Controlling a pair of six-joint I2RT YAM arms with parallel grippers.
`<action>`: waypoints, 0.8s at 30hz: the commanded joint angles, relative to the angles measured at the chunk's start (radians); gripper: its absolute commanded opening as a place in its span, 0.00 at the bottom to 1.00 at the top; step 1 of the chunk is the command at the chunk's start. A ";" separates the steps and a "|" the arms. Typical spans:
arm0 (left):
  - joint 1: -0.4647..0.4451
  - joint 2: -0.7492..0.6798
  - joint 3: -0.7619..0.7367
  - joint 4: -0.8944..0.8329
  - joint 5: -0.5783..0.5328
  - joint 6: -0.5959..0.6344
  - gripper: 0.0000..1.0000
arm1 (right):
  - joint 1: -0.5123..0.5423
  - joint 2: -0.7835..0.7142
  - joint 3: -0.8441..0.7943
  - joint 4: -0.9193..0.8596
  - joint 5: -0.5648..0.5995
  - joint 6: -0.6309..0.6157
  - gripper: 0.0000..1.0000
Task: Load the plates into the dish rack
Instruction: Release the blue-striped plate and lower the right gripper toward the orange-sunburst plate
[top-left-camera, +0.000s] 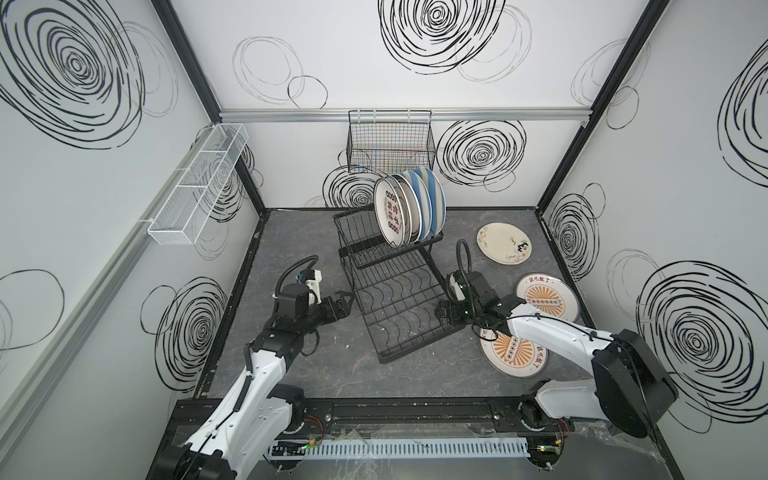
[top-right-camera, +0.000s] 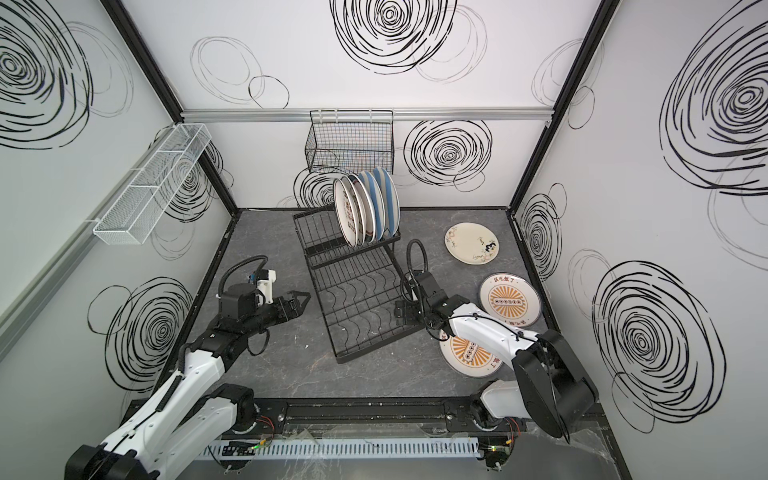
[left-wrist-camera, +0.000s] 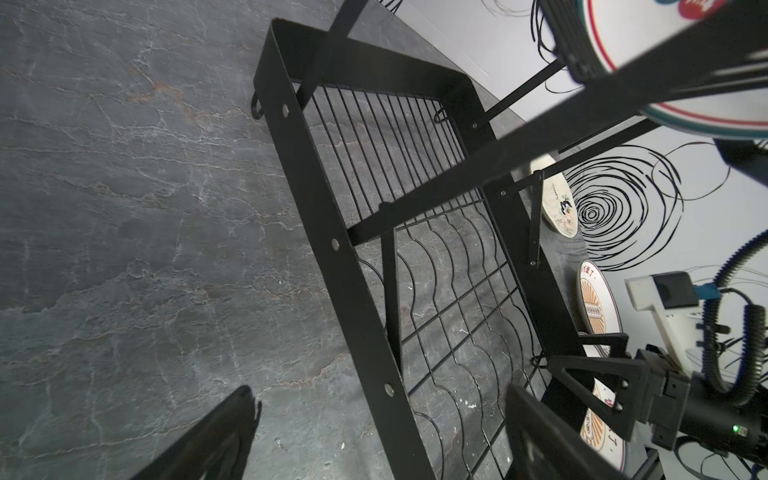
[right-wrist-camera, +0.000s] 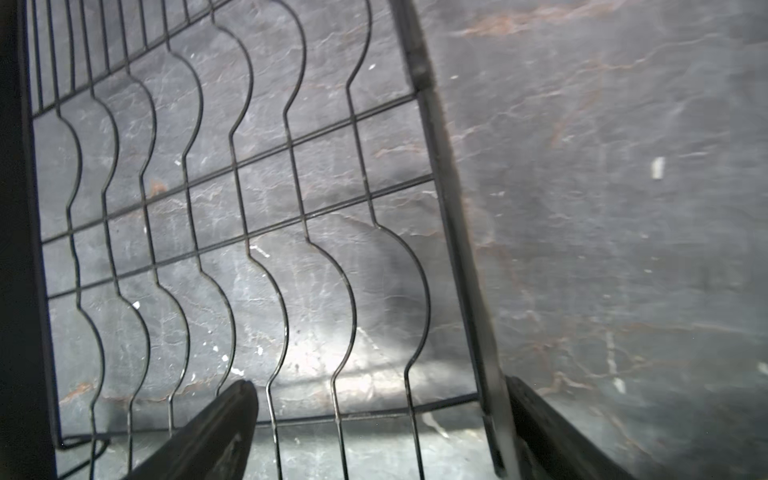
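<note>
Dish rack (top-left-camera: 395, 299) sits mid-table on the dark marbled tabletop (top-left-camera: 332, 374), turned at an angle, with its upper shelf at the far end and its lower tray toward the near side. The upper shelf holds a row of standing plates (top-left-camera: 409, 212), five as far as I can count. A character plate (top-left-camera: 390, 216) is at the left front of the row and two blue-striped plates (top-left-camera: 432, 199) at the right back. The lower tray holds no plates. Three plates lie flat on the table right of the rack: a floral plate (top-left-camera: 503, 243) far right, a sunburst plate (top-left-camera: 548, 299) nearer, and a second sunburst plate (top-left-camera: 513, 353) nearest, partly under the right arm. Left gripper (top-left-camera: 347, 305) is just left of the lower tray's left rim, jaws spread and holding nothing. Right gripper (top-left-camera: 444, 315) is at the tray's right rim, jaws wide apart. In the right wrist view the rim rail (right-wrist-camera: 453, 232) runs between the fingers, close beside one finger (right-wrist-camera: 557, 432), and nothing is grasped. Black grid basket (top-left-camera: 390, 145) hangs on the far wall and white mesh basket (top-left-camera: 199, 183) on the left wall.
</note>
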 joint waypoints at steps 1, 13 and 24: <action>-0.006 -0.011 0.012 -0.002 0.001 -0.001 0.96 | 0.057 0.027 0.051 0.090 -0.068 0.032 0.93; -0.018 -0.031 0.049 -0.050 -0.034 0.010 0.96 | 0.220 0.127 0.165 0.144 -0.070 0.084 0.93; -0.240 -0.041 0.112 -0.107 -0.185 0.033 0.96 | 0.058 -0.272 0.023 -0.298 0.294 0.255 0.95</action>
